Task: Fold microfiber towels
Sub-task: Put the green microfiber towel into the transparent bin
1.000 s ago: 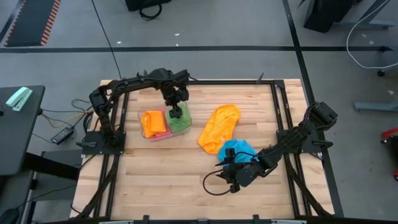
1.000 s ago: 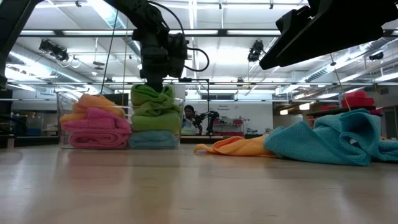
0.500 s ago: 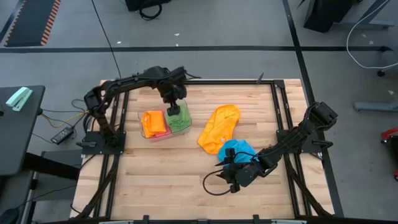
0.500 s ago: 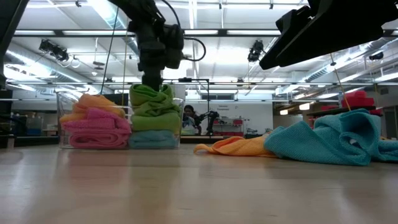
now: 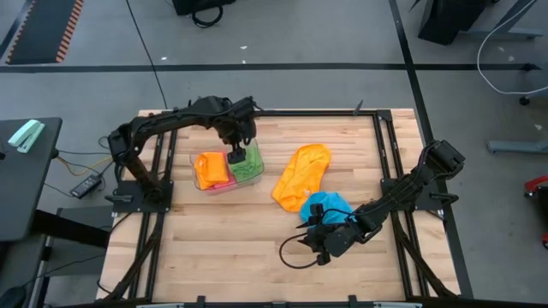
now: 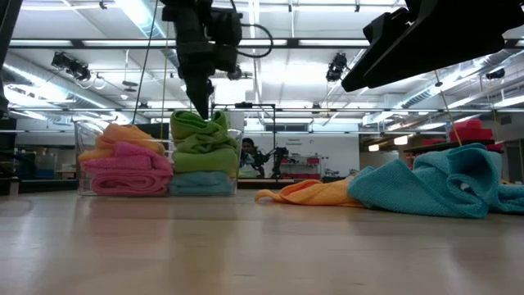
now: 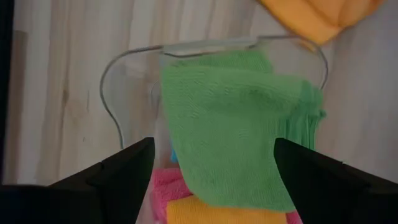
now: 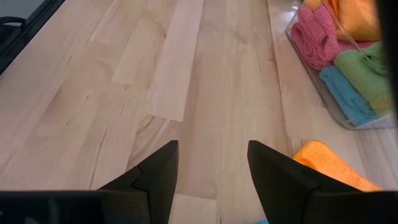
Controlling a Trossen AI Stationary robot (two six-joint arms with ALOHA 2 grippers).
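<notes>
Hovering released, left tool (image 5: 237, 154) just above green towel (image 5: 248, 164) in tub (image 7: 124, 68), R tool (image 5: 313, 242) idle.

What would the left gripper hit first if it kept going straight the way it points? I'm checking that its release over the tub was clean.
Most likely the folded green towel on top of its stack in the clear tub. The left gripper hangs open just above it, pointing down, with nothing visible between them.

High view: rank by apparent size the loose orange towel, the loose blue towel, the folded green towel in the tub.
1. Loose orange microfiber towel, spread out, clearly largest.
2. Loose sky-blue microfiber towel, crumpled and partly hidden by the right arm, so unsure.
3. Folded green microfiber towel in the clear plastic tub, close to the blue one.
</notes>
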